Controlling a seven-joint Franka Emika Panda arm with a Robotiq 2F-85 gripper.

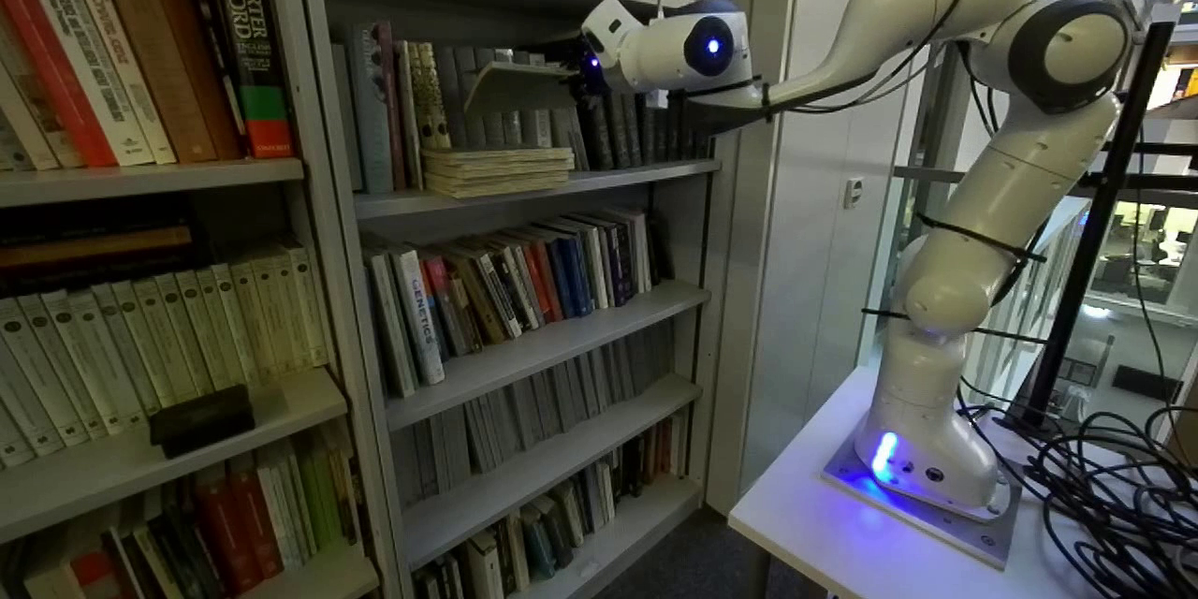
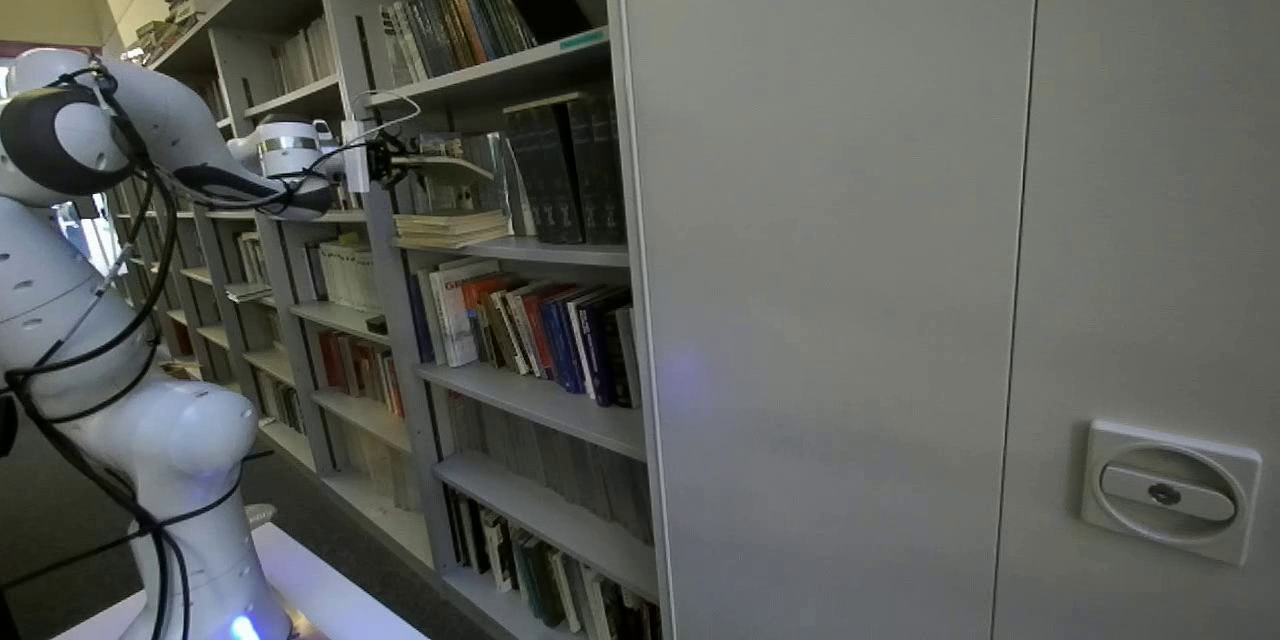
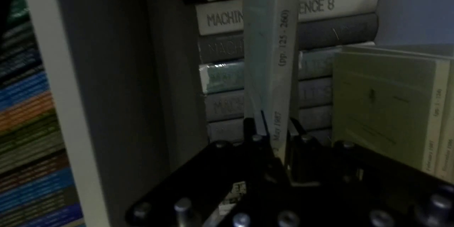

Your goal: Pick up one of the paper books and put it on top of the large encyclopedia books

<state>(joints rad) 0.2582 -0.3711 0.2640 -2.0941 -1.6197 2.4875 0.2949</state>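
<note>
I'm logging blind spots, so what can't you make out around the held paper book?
White spine ending ENCE 8, wrist view: middle letters behind the May 1987 paper book.
That book, wrist view: far end cut off by the top edge, near end hidden by the gripper.
Large black books, in an exterior view: spine lettering too small.

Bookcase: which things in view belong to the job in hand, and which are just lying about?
Job in hand:
gripper, closed on one paper book
stacked paper books
large dark volumes, probably the destination

Just lying about:
black object
Genetics book
Oxford book
</note>
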